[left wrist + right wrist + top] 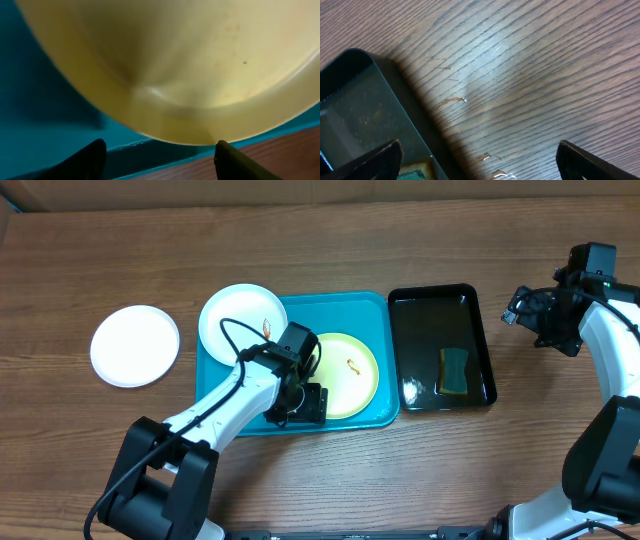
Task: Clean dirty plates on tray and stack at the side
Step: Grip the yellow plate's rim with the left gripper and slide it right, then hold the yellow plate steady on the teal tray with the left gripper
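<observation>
Hazards logged, each placed against the large turquoise-blue rectangular plastic tray [330,310].

1. Pale yellow-green round plate [350,385]: lay flat inside the tray, right half, with an orange smear. The left gripper [161,150] sat at the tray's near rim with its jaws apart and nothing held, the plate's edge just ahead of the gap. I judged that closing on so thin and low a rim could skid the plate or jam it against the tray's rim.
2. White round plate with an orange-brown smear [235,320]: perched over the tray's far-left corner. A nudge from the left arm might have tipped it.
3. Plain white round plate [135,345]: on the wooden table [400,240], well left of the tray.
4. Right gripper [479,150]: fully spread and empty, beyond the glossy black narrow tray [420,330] to the tray's right. The green-and-yellow sponge [454,370] there was ungrasped, so wiping looked delayed.
</observation>
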`<state>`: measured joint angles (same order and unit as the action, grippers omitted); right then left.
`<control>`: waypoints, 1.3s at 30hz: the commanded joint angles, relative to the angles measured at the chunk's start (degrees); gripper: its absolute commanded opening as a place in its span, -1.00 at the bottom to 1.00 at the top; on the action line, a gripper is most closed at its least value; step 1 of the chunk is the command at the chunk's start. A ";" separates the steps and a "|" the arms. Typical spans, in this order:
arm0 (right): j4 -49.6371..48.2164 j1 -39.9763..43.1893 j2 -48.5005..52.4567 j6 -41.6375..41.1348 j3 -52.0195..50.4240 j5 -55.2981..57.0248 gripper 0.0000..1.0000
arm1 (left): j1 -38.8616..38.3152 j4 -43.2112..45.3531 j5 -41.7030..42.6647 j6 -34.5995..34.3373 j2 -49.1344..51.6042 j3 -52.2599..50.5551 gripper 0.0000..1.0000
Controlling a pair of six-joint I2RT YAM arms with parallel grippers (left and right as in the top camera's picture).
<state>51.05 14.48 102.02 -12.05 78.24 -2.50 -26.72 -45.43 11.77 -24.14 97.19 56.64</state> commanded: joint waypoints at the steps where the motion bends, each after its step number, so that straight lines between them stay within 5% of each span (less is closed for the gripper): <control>1: -0.20 -0.04 0.04 -0.57 1.51 0.52 1.00 | 0.94 -1.18 -4.31 -5.05 -0.94 0.79 0.38; 30: -0.20 -0.04 0.04 -0.57 1.51 0.52 1.00 | 0.04 4.61 -17.84 -9.73 -0.92 0.72 -0.50; 39: -0.20 -0.04 0.04 -0.57 1.51 0.52 1.00 | 0.07 7.72 -18.84 -9.70 -0.92 0.72 -0.49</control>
<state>51.05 14.50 102.02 -12.05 78.24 -2.52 -26.28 -38.26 -5.17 -33.15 97.17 56.66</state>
